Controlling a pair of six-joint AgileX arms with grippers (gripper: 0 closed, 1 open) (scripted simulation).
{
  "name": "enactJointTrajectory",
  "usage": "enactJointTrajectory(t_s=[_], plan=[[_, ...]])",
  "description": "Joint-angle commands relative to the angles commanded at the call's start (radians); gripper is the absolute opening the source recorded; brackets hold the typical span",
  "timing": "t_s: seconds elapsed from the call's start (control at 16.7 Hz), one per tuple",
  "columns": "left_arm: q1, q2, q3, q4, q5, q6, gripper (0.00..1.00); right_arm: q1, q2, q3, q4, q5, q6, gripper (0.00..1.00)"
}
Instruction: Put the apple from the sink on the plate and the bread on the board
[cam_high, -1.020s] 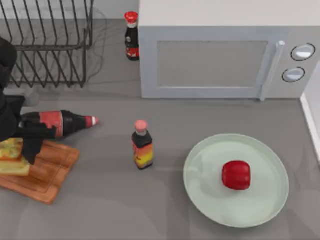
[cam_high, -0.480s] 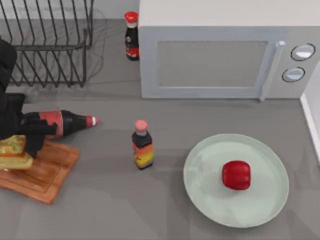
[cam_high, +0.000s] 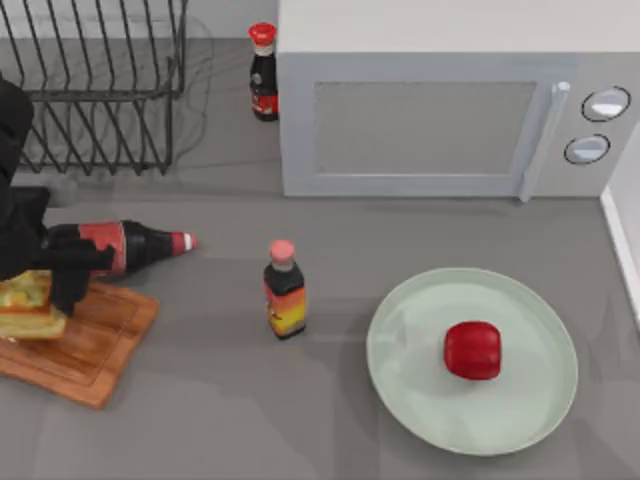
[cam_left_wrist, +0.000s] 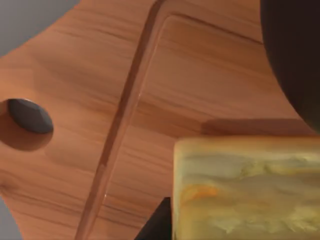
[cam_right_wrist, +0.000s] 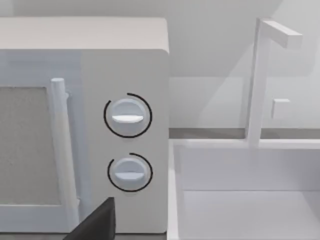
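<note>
Bread lowered onto board by left gripper.

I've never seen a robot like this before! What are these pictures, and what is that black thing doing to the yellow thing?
It's a two-armed robot at a grey counter. One picture looks down from above; the other two come from cameras on its wrists. The black thing at the left edge is the left gripper. Its jaws are around the small yellow-orange bread slice, over the brown wooden cutting board. The small glossy red apple already sits on the big pale green plate. The right wrist camera faces the grey microwave and the white sink.
</note>
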Motion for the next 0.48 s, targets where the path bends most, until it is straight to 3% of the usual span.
enactJointTrajectory(t_s=[0.42, 0.48], plan=[[0.0, 0.0, 0.0, 0.0, 0.0, 0.0, 0.98, 0.0, 0.0, 0.0, 0.0, 0.0, 0.0, 1.0], [0.0, 0.0, 0.0, 0.0, 0.0, 0.0, 1.0, 0.0, 0.0, 0.0, 0.0, 0.0, 0.0, 1.0]])
